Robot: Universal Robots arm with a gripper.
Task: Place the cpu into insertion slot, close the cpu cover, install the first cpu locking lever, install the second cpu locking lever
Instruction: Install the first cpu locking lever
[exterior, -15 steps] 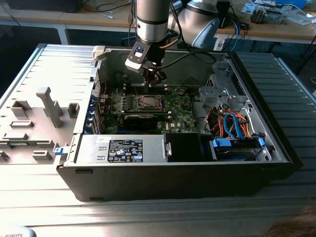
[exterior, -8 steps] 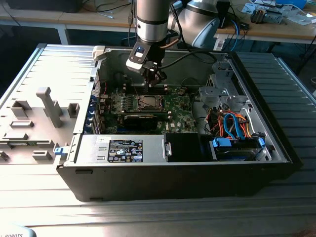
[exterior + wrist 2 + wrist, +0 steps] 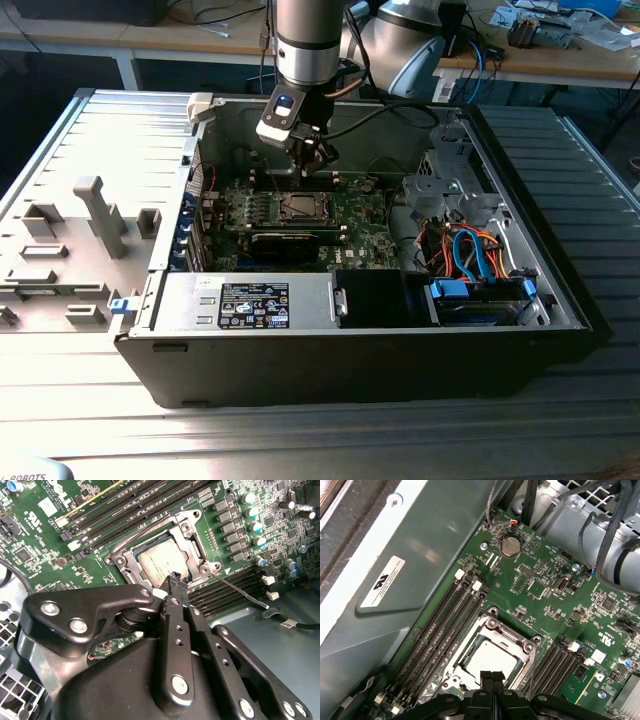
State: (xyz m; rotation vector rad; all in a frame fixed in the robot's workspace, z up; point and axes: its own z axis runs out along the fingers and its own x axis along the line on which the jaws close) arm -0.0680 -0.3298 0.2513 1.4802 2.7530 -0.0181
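The hand (image 3: 176, 580) hangs close over one edge of the insertion slot (image 3: 298, 207), inside the open computer case (image 3: 400, 360). Its fingers are pressed together and nothing is between them. The cpu (image 3: 161, 564) sits in the slot, and the cpu cover (image 3: 192, 532) lies flat around it. One thin locking lever (image 3: 242, 591) stands raised over the green board (image 3: 545, 595).

Black-and-white sticker (image 3: 255, 305) on metal housing (image 3: 190, 290), lower centre of exterior view; white sticker (image 3: 382, 582) on case wall (image 3: 445, 540), first wrist view; no wording legible.
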